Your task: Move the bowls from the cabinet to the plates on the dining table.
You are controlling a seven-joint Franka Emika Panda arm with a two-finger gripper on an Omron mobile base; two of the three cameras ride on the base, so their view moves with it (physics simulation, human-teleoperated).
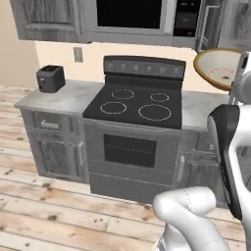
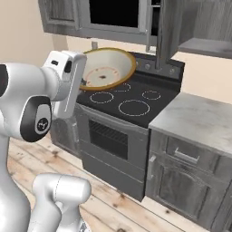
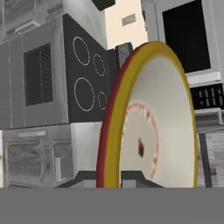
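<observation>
The gripper [image 3: 120, 177] is clamped tight on the rim of the cream bowl [image 2: 108, 68], carrying it tilted on edge in the air above the stove [image 1: 135, 105], just out from the open cabinet [image 2: 199, 27]. I'd level that bowl and travel slowly to a plate, since an edge pinch can slip. No readable writing anywhere, just blurry oven-panel marks.
</observation>
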